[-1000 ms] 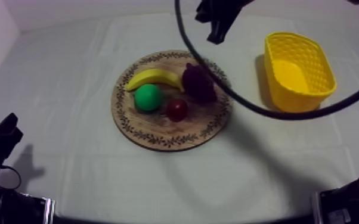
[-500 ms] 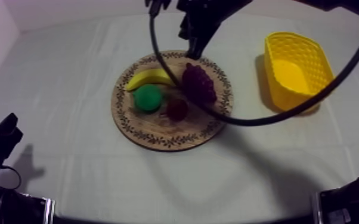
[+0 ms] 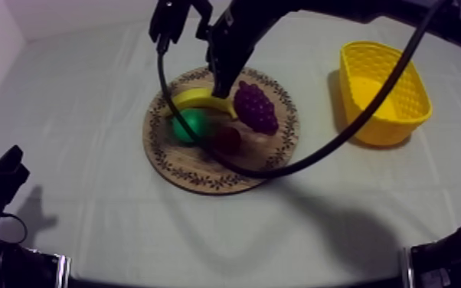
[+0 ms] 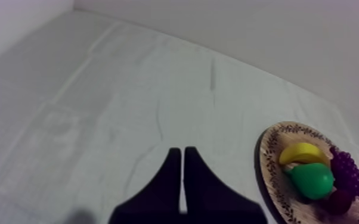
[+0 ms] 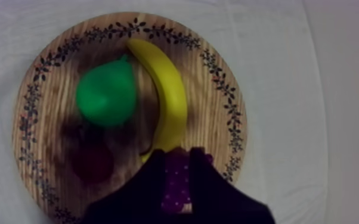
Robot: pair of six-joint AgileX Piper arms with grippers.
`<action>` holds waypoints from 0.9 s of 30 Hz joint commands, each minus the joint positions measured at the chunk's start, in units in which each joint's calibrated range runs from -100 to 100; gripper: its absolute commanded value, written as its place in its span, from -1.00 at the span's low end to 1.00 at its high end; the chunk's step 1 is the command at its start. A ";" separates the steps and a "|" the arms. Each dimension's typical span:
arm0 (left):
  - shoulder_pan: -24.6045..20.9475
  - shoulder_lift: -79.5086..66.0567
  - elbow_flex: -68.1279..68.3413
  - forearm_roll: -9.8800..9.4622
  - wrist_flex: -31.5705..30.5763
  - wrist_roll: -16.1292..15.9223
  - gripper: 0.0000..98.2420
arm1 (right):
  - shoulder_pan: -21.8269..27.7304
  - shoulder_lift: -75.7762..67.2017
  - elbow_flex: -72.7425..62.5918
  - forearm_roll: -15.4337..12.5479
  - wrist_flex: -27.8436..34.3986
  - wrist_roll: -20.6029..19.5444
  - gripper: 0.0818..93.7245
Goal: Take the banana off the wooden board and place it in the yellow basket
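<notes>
Our right gripper (image 5: 179, 158) hangs over the far side of the board, its two black fingers slightly parted and gripping nothing. The purple of the grapes shows through the gap. Our left gripper (image 4: 182, 152) sits at the near left of the table, well apart from the board, with its fingers pressed together into a narrow wedge.

A creased grey-white cloth (image 3: 88, 115) covers the table. The round wooden board (image 3: 203, 182) lies mid-table, grained and rimmed with a dark leaf pattern. The oblong yellow basket (image 3: 402, 92), with latticed walls, stands at the far right, apart from the board. The knobbly purple grapes (image 3: 255, 107) sit on the board's right side. The smooth, curved banana (image 3: 195, 97) lies on the board's far side, its right end against the grapes. The green pear (image 3: 193, 125) sits just near of it. The small red fruit (image 5: 92, 162), in shadow, is hard to make out. From above, our right arm hides part of the board's far rim.
</notes>
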 commanded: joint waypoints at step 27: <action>0.00 -0.01 0.03 -0.02 -0.01 0.00 -1.00 | 3.08 1.36 -3.27 -3.50 -3.61 0.50 0.94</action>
